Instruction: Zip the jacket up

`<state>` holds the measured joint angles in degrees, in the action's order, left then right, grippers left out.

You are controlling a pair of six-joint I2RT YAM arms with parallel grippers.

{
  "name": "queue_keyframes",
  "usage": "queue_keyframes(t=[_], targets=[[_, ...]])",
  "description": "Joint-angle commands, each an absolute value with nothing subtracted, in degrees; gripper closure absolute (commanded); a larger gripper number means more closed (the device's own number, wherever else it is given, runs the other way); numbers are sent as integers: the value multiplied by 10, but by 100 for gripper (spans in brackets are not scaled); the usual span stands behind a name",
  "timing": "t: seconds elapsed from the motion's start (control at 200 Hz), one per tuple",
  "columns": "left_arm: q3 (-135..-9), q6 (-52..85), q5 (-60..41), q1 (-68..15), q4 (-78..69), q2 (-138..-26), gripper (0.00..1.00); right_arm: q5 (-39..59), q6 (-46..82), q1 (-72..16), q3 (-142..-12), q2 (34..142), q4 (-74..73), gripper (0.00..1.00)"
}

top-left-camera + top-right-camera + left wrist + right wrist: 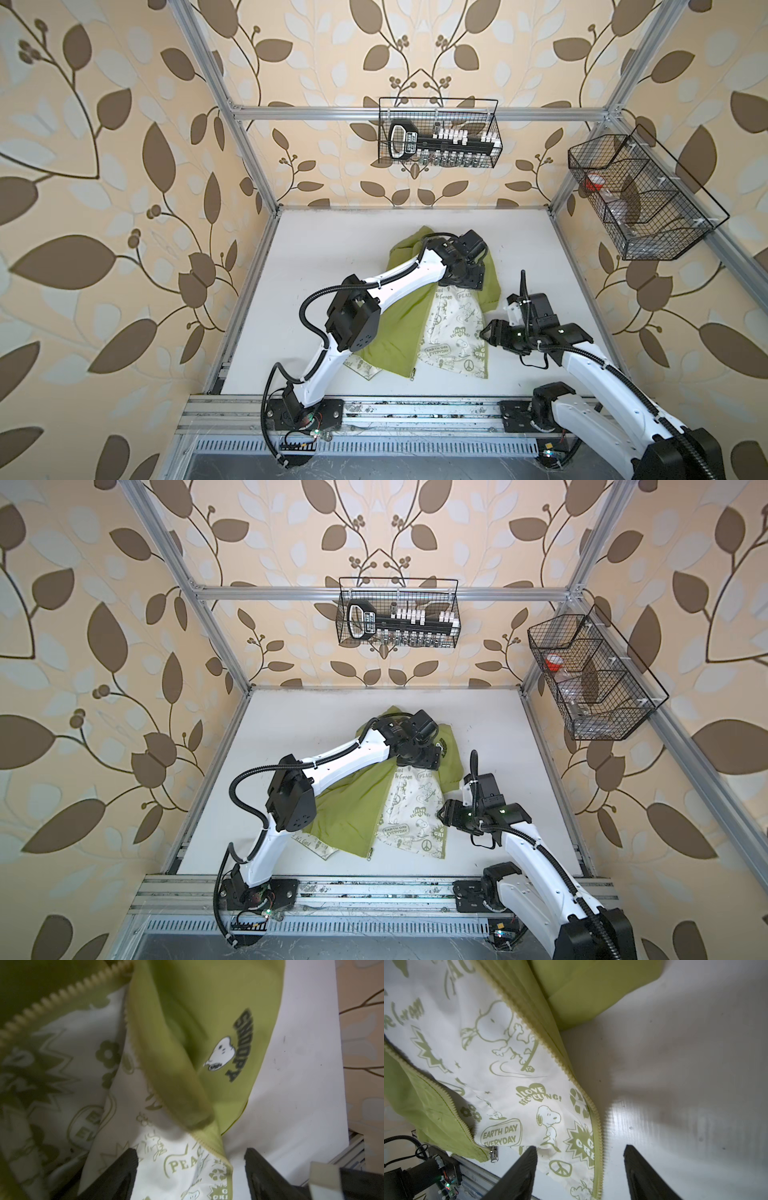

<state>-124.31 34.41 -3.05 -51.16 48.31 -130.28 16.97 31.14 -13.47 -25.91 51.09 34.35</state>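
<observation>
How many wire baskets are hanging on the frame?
2. The back basket hangs on the rear rail, centred; the side basket hangs on the right rail. None appears hidden.

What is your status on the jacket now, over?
Left hand open above thin lime-green fabric jacket. Right hand open, astride pale zipper edge. Jacket unzipped, small metal pull at hem. Left arm crosses it.

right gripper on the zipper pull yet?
No: the right gripper stands open and empty, and the zipper pull lies free at the jacket hem.
</observation>
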Motion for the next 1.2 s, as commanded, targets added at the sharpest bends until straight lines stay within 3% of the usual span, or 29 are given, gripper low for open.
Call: queue_keyframes(t=[0.0,0.25,0.39,0.555,0.61,0.72,0.815,1.0,1.194], targets=[[-1307,321,-16,-503,535,-1327,17,169,344,-158,-248,531,281,31],[-1333,286,39,-496,542,-1350,17,156,347,-162,-243,604,218,32],[-1350,272,41,-490,555,-1376,25,167,356,-162,-231,634,180,37],[-1371,277,25,-478,550,-1399,49,187,371,-166,-210,649,138,53],[-1371,282,13,-474,537,-1400,58,192,375,-168,-207,644,130,62],[-1373,298,-1,-465,518,-1398,86,198,378,-170,-216,623,142,84],[-1373,313,-9,-456,503,-1387,100,195,376,-170,-239,593,178,97],[-1372,332,-36,-434,454,-1335,100,165,352,-168,-351,534,294,100],[-1357,387,-69,-392,357,-1274,100,73,289,-153,-525,568,433,100]])
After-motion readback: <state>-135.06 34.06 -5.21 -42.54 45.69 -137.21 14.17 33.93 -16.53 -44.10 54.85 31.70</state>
